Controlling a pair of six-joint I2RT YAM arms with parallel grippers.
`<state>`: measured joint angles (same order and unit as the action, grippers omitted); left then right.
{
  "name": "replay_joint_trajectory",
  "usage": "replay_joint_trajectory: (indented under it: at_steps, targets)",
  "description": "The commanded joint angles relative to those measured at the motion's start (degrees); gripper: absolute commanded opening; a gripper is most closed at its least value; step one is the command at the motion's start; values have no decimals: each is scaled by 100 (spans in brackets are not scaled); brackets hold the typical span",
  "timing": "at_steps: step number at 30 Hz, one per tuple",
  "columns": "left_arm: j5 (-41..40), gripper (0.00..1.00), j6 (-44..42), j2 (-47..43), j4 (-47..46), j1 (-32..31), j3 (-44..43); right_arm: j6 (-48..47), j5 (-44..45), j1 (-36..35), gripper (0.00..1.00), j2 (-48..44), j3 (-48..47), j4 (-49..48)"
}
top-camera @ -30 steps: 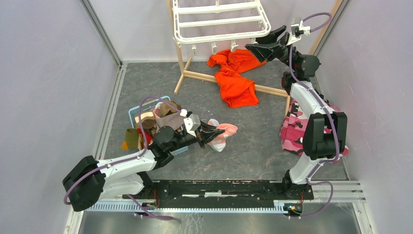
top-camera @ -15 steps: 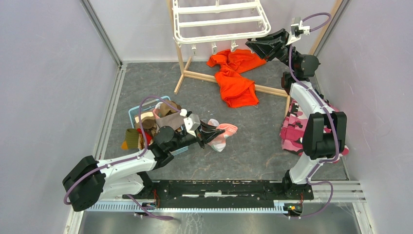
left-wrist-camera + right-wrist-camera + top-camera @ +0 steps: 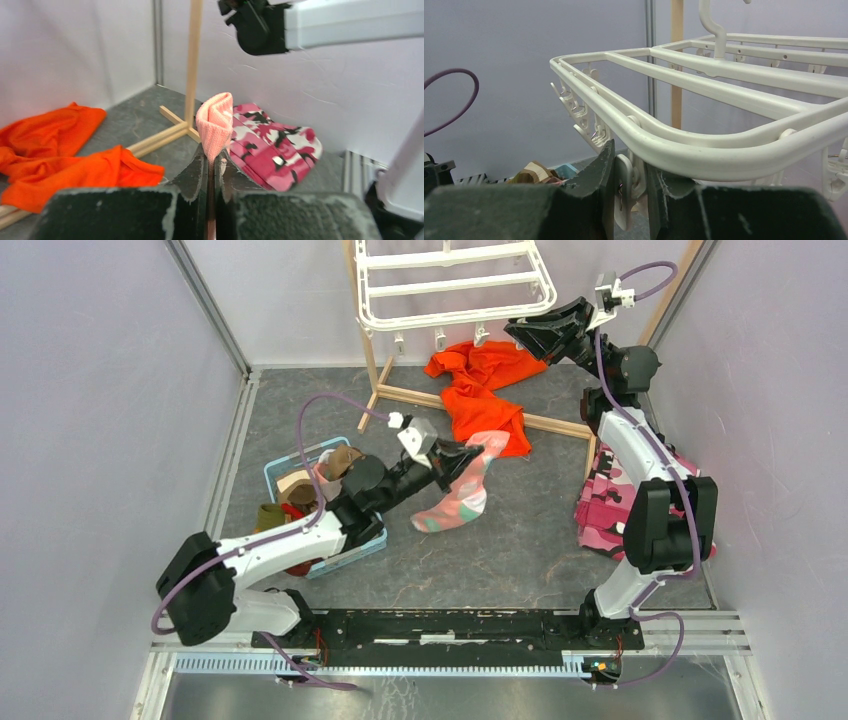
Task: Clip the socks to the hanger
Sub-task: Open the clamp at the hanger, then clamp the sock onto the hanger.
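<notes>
**Item 1: left gripper** (image 3: 462, 454) (image 3: 212, 167). The jaws are seen pressed together on the ribbed cuff of a pink sock (image 3: 458, 496) (image 3: 216, 117). The sock is hung from the jaws over the grey floor (image 3: 540, 540), with its teal-and-white foot pointed toward the near left. Whether the toe touches the floor cannot be told. In the top view the cuff is overlapped with the near edge of the orange garment (image 3: 485, 410) (image 3: 60, 160).

**Item 2: right gripper** (image 3: 512, 330) (image 3: 630, 170). It is held at the near right corner of the hanger (image 3: 450, 316) (image 3: 684, 150), with the fingers closed from both sides on one dangling clip (image 3: 625, 197) under the rim.

**Item 3: remaining socks** (image 3: 318, 480). They are heaped in a blue basket (image 3: 272, 468) at the left, beside the left arm.

**Item 4: margins.** Bare floor is shown between the hanging sock and the pink camouflage cloth (image 3: 600, 502) (image 3: 270, 145) at the right wall. The wooden stand (image 3: 425, 398) (image 3: 192, 65) is set across the far floor, below the hanger.
</notes>
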<state>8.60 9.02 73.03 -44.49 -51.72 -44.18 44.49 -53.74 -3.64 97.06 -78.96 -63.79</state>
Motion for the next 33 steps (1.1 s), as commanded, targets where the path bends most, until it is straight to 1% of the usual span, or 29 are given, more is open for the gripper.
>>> replay_joint_trajectory:
  at_steps: [1,7,9,13,22,27,33]
  targets:
    - [-709,2,-599,546,289,13,-874,-188,83,-33,0,-316,-130,302]
    - [-842,2,-1396,1196,208,4,-1568,-227,48,-67,0,-391,-70,387]
    - [-1034,2,-1630,1328,131,4,-1724,-236,26,-75,0,-414,-77,433]
    - [-1218,2,-1894,1640,114,5,-2116,-256,-10,-99,0,-431,-59,490]
    - [-1745,2,-1655,2165,330,6,-2920,-301,-56,-137,0,-482,9,552]
    - [-2274,2,-1530,2363,369,11,-3213,-310,-58,-136,0,-490,12,576]
    - [-2258,2,-1583,2581,295,18,-3512,-305,-76,-140,0,-479,3,579]
